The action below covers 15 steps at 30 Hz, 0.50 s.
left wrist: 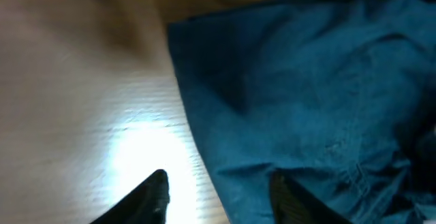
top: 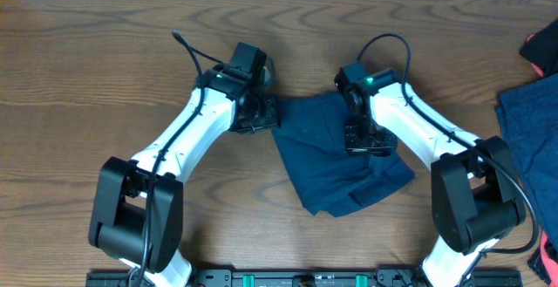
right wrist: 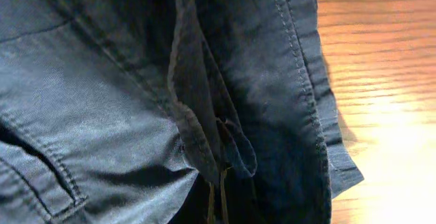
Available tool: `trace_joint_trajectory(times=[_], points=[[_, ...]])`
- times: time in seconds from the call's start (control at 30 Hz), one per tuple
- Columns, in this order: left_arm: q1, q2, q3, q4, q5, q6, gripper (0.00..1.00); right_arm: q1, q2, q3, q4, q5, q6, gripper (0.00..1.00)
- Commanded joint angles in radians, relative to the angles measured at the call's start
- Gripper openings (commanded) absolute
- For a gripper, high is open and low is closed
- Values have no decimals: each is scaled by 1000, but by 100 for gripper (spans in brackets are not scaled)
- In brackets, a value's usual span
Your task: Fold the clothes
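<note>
The dark navy shorts lie crumpled in the middle of the wooden table. My left gripper is at their left edge. In the left wrist view it is open, with one finger over bare wood and the other over the cloth, straddling the hem. My right gripper is down on the right part of the shorts. In the right wrist view its jaws appear shut on a raised fold of the cloth. The fingertips are mostly hidden by fabric.
A second blue garment lies at the table's right edge. A red and black item is above it and a pink-red piece shows at the bottom right corner. Bare wood spreads to the left.
</note>
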Motion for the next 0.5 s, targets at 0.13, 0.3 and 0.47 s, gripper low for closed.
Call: trace_joint_trajectory(times=[0.13,0.3,0.47], points=[[-75,14,-8,38,32,109,33,-79,-11,-41,86,-71,-38,1],[-104,14,-8,61,31,150,23,-211,-42,-6,116,-193,-61,3],[-105,14,-8,74,31,150,29,-349,-89,6,123,-286,-156,8]])
